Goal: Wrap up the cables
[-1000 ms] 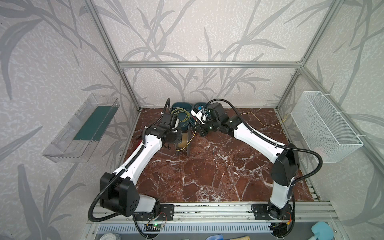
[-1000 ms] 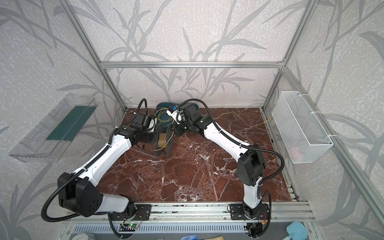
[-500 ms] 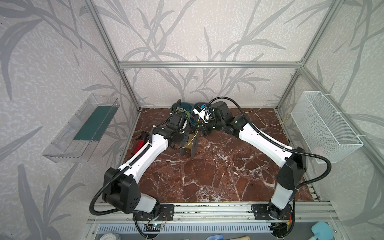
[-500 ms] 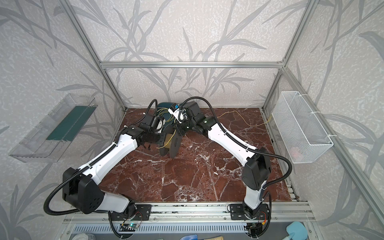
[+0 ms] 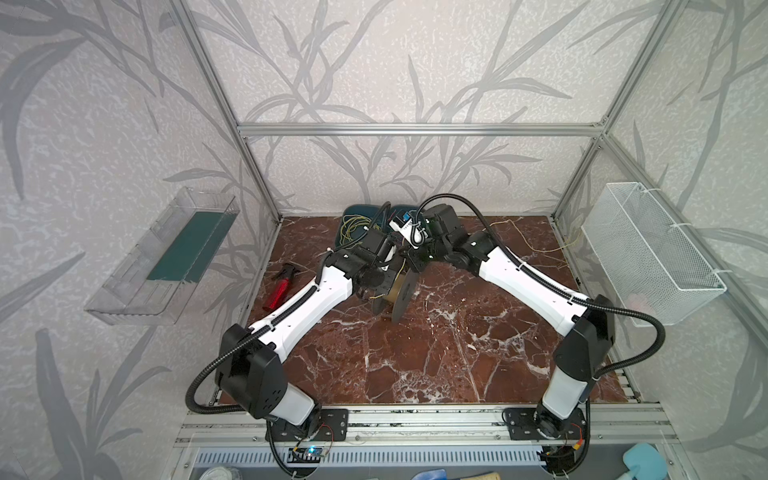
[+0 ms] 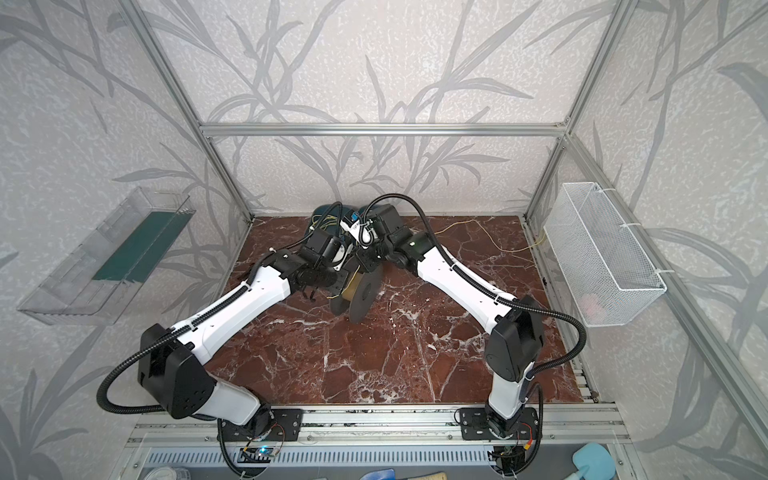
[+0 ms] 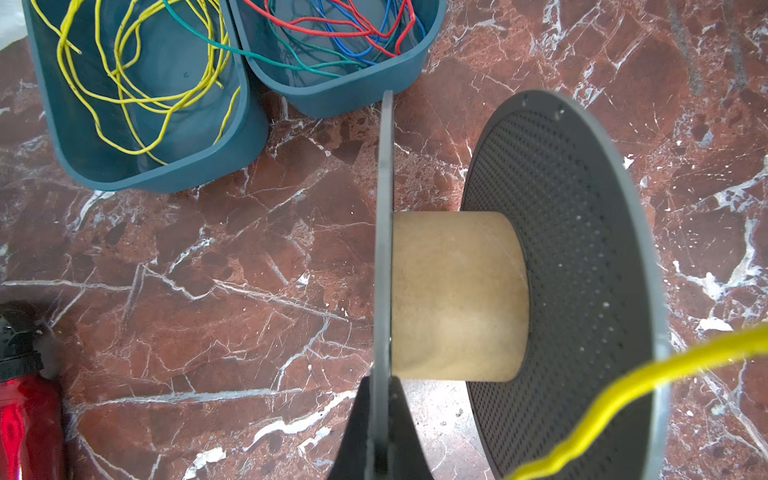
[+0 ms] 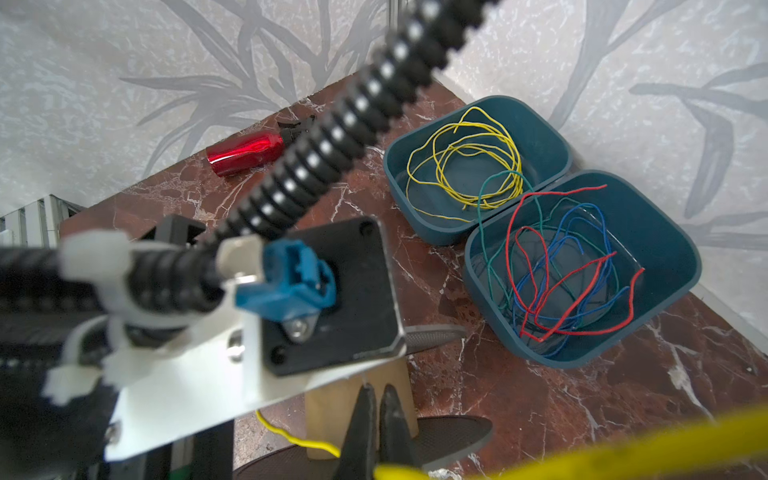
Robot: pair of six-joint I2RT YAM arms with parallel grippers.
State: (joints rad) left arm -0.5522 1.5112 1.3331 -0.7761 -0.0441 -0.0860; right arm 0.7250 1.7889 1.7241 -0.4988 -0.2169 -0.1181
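Observation:
A spool [image 5: 397, 291] [image 6: 362, 292] with black flanges and a cardboard core [image 7: 457, 295] stands on edge mid-table. My left gripper [image 7: 380, 409] is shut on the rim of its thin flange [image 7: 384, 216]. Just above the core, my right gripper [image 8: 377, 392] is shut on a yellow cable [image 8: 309, 444], whose short end pokes out beside the core. That cable's long run [image 7: 623, 386] sweeps past the perforated flange and trails over the table to the right [image 5: 536, 248] [image 6: 492, 237]. More yellow cables [image 7: 124, 89] [image 8: 465, 166] lie coiled in a teal bin [image 7: 195, 174].
A second teal bin [image 8: 681, 266] [image 7: 345, 97] holds red, blue and green wires. A red bottle [image 5: 280, 286] [image 8: 245, 151] lies at the table's left edge. A white mesh basket [image 5: 648, 253] hangs on the right wall, a clear tray [image 5: 166, 257] on the left wall.
My left arm reached in towards the spool and its gripper closed on the flange. The spool shifted slightly right and turned. The right gripper stayed shut on the cable.

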